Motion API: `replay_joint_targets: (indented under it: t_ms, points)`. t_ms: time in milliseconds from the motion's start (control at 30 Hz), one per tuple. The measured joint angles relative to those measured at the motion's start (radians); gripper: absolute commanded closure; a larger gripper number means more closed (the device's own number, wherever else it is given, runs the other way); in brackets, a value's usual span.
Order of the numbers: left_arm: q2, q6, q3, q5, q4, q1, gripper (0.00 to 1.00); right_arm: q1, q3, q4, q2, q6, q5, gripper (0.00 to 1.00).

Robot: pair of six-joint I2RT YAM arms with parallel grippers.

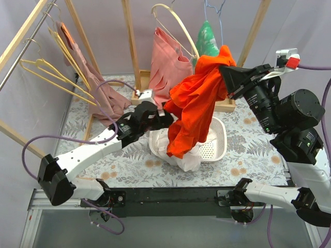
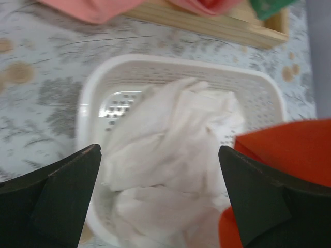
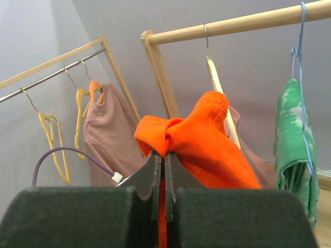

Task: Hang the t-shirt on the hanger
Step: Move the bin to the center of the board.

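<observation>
1. Right end effector (image 1: 226,72) is shut almost completely, its jaws pinching a bunched fold of the t-shirt (image 1: 194,108) and holding it high above the table (image 1: 248,150).
2. From that pinch the t-shirt hangs as a crumpled column. Its lowest folds hang in the air above the white basket (image 1: 220,142), clear of the white cloth bundle (image 1: 189,160) inside it.
3. Spread wide and holding nothing, the left end effector (image 1: 168,116) sits just beside the shirt's lower half. Its wrist view shows red cloth against one fingertip but not between the jaws.
4. One pale-yellow hanger (image 1: 49,70) hangs with others like it on the metal rail (image 3: 51,75) at far left, well apart from the shirt and untouched.
5. Risks, as I judge them:
   - No neck opening or shoulder seam is visible, so the left end effector may close on a random fold, leaving nowhere to feed the hanger.
   - A grip on a single fold may slip if the shirt is pulled sideways.
   - The hem, if lowered, could drag the white cloth out of the basket.
   - The pink garment (image 1: 168,64) and cream curved hanger (image 1: 178,23) just behind could snag the shirt.
</observation>
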Motion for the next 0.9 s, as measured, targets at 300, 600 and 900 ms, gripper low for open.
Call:
replay_joint_targets:
  t_ms: [300, 600, 900]
  points:
    - [-0.087, -0.086, -0.242, 0.013, -0.06, 0.264, 0.02, 0.0, -0.005, -0.007, 0.035, 0.0, -0.008, 0.99]
    - [-0.041, -0.138, -0.339, 0.034, -0.024, 0.346, 0.02, 0.0, -0.036, -0.016, 0.027, 0.008, -0.011, 0.99]
    - [0.043, -0.158, -0.373, 0.029, 0.014, 0.23, 0.02, 0.0, -0.036, -0.015, 0.019, 0.007, -0.012, 0.99]
